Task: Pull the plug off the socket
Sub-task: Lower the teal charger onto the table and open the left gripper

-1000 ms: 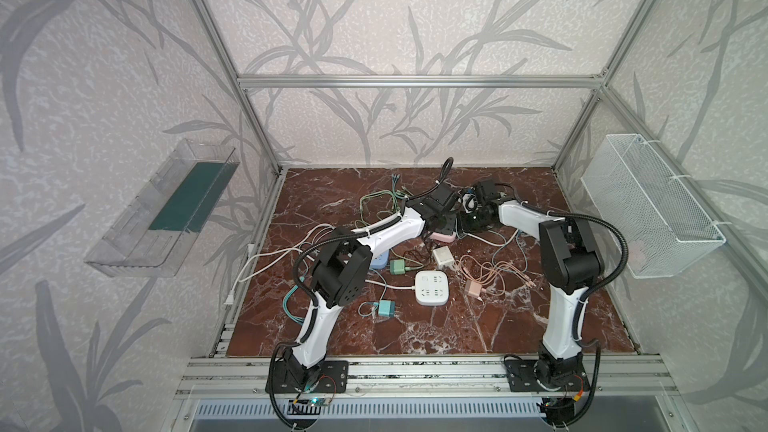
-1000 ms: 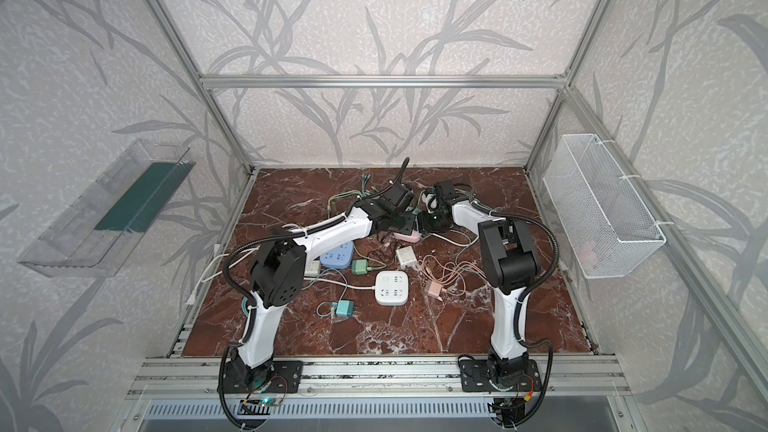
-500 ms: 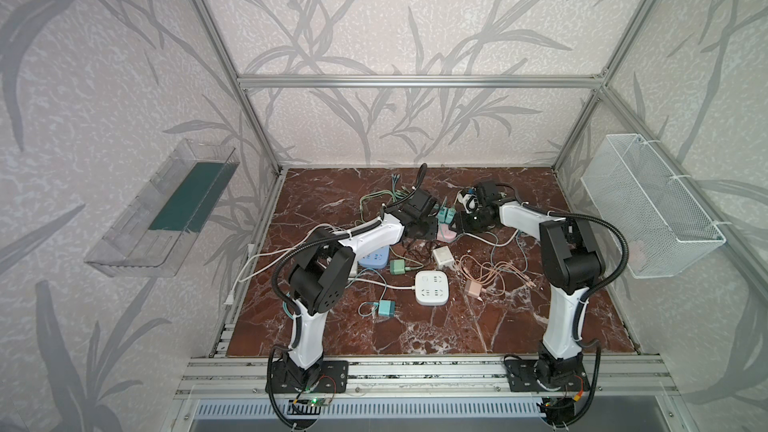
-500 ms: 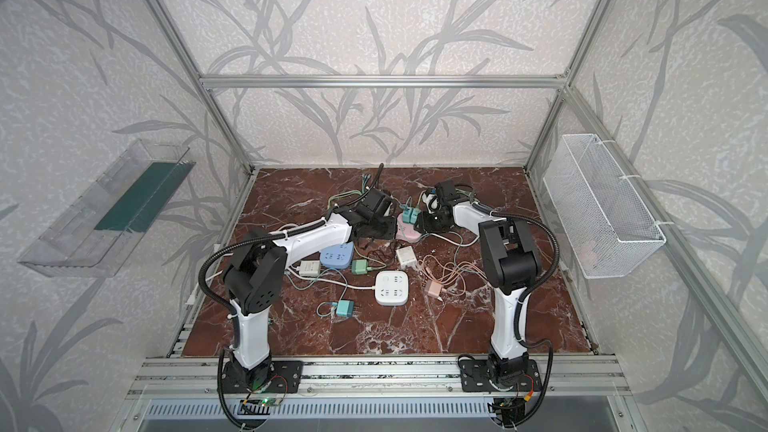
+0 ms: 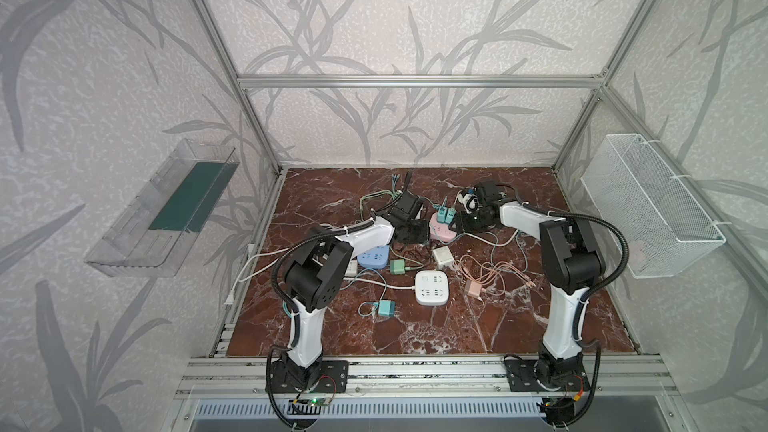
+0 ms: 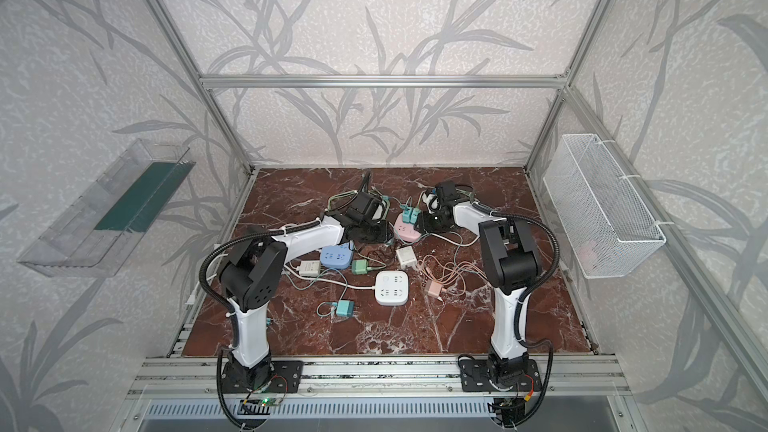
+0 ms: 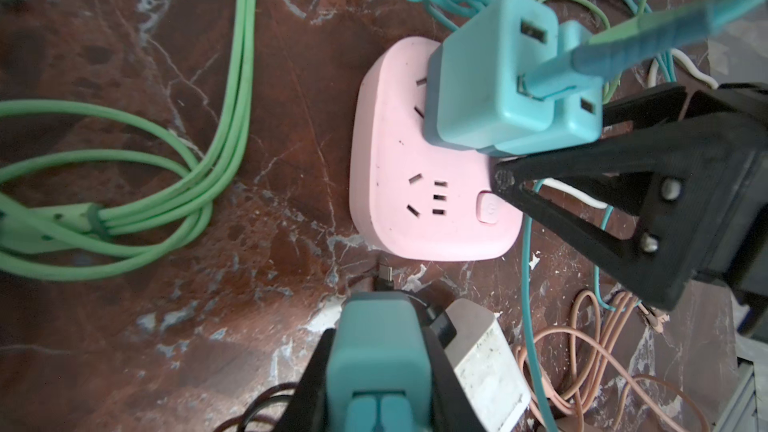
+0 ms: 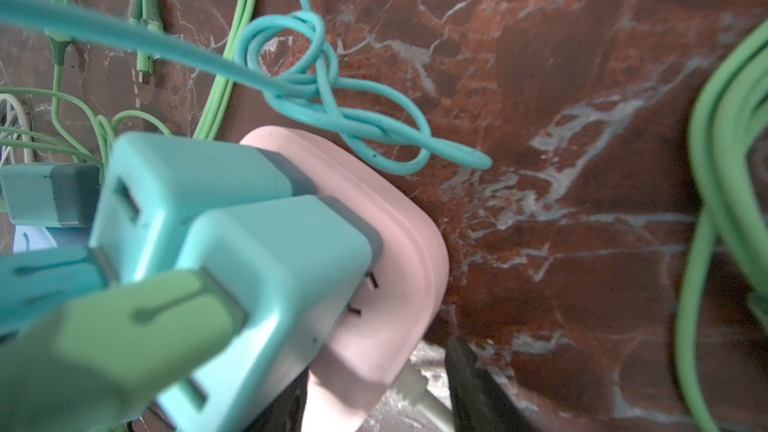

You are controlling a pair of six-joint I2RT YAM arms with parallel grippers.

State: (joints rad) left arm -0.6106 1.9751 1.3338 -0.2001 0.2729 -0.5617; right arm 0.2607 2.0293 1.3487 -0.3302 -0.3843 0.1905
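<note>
Teal plastic, smooth and matte, is filling the left hand (image 7: 378,367). Its jaws are pinching tight on a blocky, round-cornered teal plug (image 7: 376,338) that is hanging clear of the pink socket (image 7: 415,209). Off to that hand's outer side, rubbery green cables (image 7: 208,139) are looping in a loose bundle on the bench (image 7: 124,326), a glossy red-brown marble veined in white. The socket, a rounded square slab of satin plastic, is lying just ahead of the left hand's tips. By my reading, this plug is free and the work now is carrying it off cleanly. That means squeezing its flat sides, since the plastic looks slippery, lifting before travelling, and steering wide of the cable loops. Farther ahead of that hand, two seated plugs (image 7: 482,89) are standing side by side in the socket's outlets, touching each other, with leads running from their ends. They would be needing a straight pull along the pins, not a twist. The right hand (image 5: 464,224) is reaching in opposite, its black jaws standing narrowly apart about the socket's edge beside those plugs. Whether it is clamping or merely bracketing, I cannot tell.
</note>
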